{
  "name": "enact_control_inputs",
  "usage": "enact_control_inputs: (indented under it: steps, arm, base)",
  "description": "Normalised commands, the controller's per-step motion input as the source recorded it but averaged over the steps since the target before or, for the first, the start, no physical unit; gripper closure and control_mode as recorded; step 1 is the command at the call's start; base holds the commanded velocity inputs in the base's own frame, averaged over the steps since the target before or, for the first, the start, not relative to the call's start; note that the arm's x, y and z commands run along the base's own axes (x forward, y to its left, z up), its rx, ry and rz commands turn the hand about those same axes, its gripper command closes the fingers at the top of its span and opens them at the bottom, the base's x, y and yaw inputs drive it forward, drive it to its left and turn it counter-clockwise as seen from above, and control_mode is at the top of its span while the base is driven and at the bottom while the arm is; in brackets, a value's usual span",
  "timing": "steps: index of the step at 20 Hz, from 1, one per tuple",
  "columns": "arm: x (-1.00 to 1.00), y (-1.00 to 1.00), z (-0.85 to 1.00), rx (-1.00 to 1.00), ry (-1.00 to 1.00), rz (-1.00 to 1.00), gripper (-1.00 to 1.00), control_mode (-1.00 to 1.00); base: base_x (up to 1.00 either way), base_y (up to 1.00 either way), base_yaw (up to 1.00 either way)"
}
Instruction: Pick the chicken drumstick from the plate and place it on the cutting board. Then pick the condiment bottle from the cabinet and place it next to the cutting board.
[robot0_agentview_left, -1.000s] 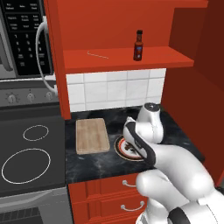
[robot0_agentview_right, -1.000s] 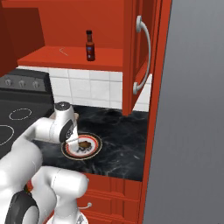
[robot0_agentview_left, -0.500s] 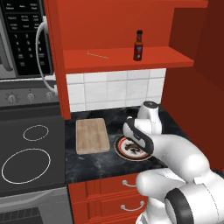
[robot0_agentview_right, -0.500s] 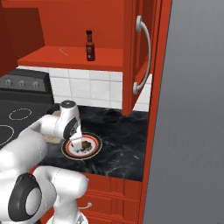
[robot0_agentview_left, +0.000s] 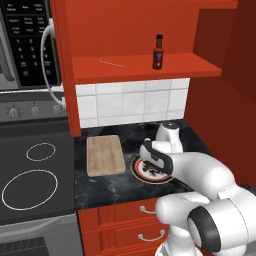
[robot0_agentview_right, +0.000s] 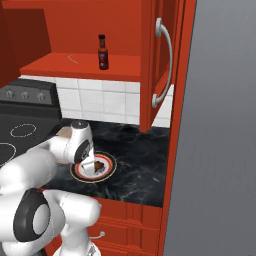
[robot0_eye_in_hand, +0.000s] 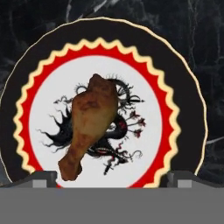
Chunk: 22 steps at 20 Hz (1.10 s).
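My gripper (robot0_eye_in_hand: 112, 178) hangs right above the plate (robot0_eye_in_hand: 183, 109), jaws spread wide and holding nothing. The chicken drumstick (robot0_eye_in_hand: 89, 122) lies in the plate's white centre, fat end away from my fingertips (robot0_eye_in_hand: 43, 177), thin bone end nearest them. The cutting board (robot0_agentview_left: 104, 155) lies just beside the plate on the stove side, bare. Up above the plate, the condiment bottle (robot0_agentview_left: 158, 52) stands upright on the cabinet (robot0_agentview_left: 145, 67) shelf.
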Motion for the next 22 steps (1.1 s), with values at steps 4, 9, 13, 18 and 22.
enact_control_inputs:
  steps: [4, 9, 13, 18, 22]
  arm:
    - [0.11, 0.0, -0.18, 0.0, 0.0, 0.0, -1.0, -1.0]
    - [0.17, -0.03, -0.05, 0.0, 0.0, 0.0, -1.0, -1.0]
    - [0.15, -0.04, -0.03, 0.0, 0.0, 0.0, -1.0, -1.0]
    - [0.09, -0.01, -0.1, 0.0, 0.0, 0.0, -1.0, -1.0]
    - [0.01, 0.0, -0.19, 0.0, 0.0, 0.0, -1.0, -1.0]
  base:
    - [0.0, 0.0, 0.0]
    - [0.0, 0.0, 0.0]
    - [0.0, 0.0, 0.0]
    - [0.0, 0.0, 0.0]
    - [0.0, 0.0, 0.0]
